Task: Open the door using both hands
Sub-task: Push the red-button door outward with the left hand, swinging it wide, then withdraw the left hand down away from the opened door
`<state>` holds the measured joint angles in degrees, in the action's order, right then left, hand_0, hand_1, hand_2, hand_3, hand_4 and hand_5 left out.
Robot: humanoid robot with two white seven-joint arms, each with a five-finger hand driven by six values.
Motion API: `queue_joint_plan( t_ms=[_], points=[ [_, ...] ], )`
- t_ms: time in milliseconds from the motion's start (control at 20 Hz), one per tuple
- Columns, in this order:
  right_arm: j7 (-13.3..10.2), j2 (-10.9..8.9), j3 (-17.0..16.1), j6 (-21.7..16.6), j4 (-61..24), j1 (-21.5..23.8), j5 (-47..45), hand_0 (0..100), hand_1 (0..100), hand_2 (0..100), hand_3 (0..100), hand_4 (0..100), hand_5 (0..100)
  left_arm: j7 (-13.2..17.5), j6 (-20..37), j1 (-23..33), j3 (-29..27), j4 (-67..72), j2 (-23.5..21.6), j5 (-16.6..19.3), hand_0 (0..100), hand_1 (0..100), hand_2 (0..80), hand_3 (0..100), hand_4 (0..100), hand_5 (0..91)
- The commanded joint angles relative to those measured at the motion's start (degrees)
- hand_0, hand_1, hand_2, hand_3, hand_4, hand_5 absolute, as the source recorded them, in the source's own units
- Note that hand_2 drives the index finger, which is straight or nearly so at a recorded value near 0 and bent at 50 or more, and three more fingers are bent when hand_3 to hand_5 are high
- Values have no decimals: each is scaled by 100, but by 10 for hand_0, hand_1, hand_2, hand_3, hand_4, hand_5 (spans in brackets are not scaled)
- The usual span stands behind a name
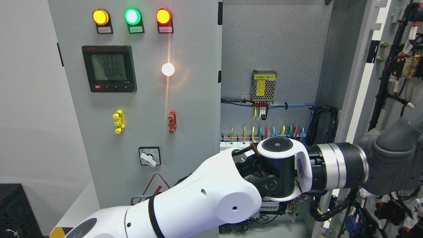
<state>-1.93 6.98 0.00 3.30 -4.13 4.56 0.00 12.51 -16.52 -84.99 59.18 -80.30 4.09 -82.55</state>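
Note:
The grey cabinet has two doors. The left door (191, 99) is closed and carries lamps and a meter. The right door (363, 82) is swung wide open to the right, its wired inner face (403, 66) turned toward me. My white left arm (205, 201) comes in from the lower left and reaches across the open compartment. Its wrist (281, 172) leads to the grey left hand (393, 162), which lies against the open door's inner side. How the hand sits on the door is hidden. The right arm is out of view.
Inside the cabinet hang a metal power supply (263, 86) and a row of coloured wires (264, 132). The closed door holds a digital meter (109, 68), a yellow handle (118, 121), a red handle (172, 121) and a rotary switch (149, 156). A black box (16, 211) stands lower left.

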Motion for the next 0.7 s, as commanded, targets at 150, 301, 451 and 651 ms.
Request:
queue_joint_plan(
  t_ms=[150,301,451,651],
  points=[
    [0,-4,-44,-5,0,1,-53,0,0,0,0,0,0,59,-10,429,-152,-1759,-1936,-331,0,0,0,0,0,0],
    [0,-4,-35,4,0,1,-53,0,0,0,0,0,0,68,-10,763,-249,-2102,-2648,-419,0,0,0,0,0,0],
    [0,-4,-35,-5,0,1,-53,0,0,0,0,0,0,68,-10,1246,-433,-2419,-3412,-428,0,0,0,0,0,0],
    [0,-4,-44,-5,0,1,-53,0,0,0,0,0,0,59,-10,1862,-460,-2622,-4441,-376,0,0,0,0,0,0]
  ],
)
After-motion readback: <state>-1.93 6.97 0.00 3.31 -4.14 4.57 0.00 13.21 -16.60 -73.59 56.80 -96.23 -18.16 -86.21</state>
